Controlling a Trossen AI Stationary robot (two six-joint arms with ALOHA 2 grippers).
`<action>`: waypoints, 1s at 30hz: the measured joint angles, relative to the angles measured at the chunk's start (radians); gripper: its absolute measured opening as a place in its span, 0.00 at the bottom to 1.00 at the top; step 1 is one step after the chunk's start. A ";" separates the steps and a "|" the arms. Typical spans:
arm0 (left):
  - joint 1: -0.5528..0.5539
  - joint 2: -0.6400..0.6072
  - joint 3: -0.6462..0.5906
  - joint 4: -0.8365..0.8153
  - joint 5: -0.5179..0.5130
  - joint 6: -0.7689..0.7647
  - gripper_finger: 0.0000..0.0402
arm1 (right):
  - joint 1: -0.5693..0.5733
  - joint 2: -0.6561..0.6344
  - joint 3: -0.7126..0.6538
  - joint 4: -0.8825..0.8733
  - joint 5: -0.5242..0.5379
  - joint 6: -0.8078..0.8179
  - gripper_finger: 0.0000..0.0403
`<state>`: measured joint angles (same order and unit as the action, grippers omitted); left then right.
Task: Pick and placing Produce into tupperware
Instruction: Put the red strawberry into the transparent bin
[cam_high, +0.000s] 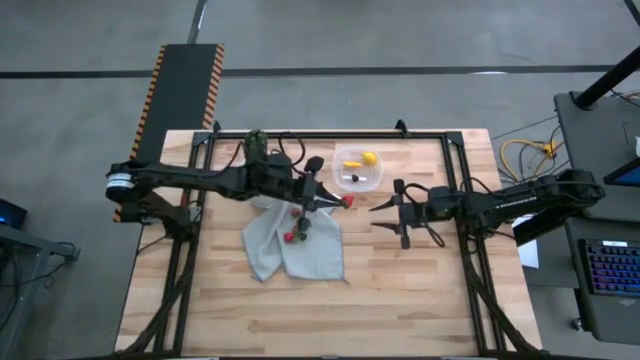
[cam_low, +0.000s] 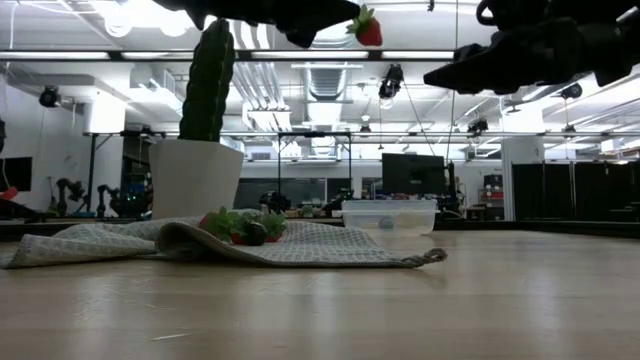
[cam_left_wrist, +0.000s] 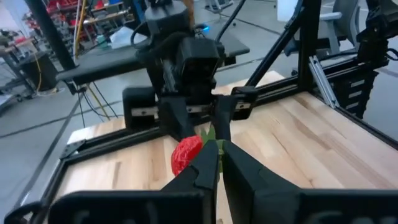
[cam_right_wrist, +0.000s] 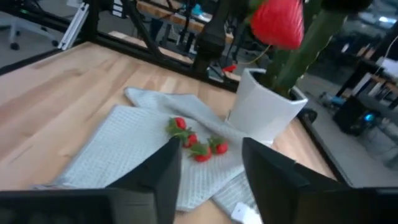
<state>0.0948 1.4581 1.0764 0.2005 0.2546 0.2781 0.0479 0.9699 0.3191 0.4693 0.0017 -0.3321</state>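
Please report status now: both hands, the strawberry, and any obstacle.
Left hand shut on strawberry, lifted high. Right hand open, empty, facing it. Tupperware close by, path clear.

Strawberry (cam_low: 367, 27) held aloft in left hand (cam_low: 335, 15), above and left of clear tupperware (cam_low: 389, 216) on table (cam_low: 400, 300)

Five strawberries (cam_right_wrist: 200, 148), one container (cam_high: 358, 168), one cloth (cam_high: 300, 245)
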 joint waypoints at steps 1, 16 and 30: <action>0.000 0.005 -0.002 0.000 0.000 -0.008 0.00 | 0.000 0.000 0.000 0.007 0.000 -0.008 0.43; -0.032 0.084 -0.026 0.056 0.001 -0.021 0.00 | 0.000 0.131 0.128 0.015 0.080 -0.095 0.62; -0.032 0.082 -0.049 0.056 -0.001 -0.036 0.00 | 0.000 0.353 0.321 -0.074 0.079 -0.117 0.62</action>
<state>0.0628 1.5402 1.0272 0.2569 0.2536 0.2420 0.0475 1.3233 0.6402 0.3951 0.0807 -0.4488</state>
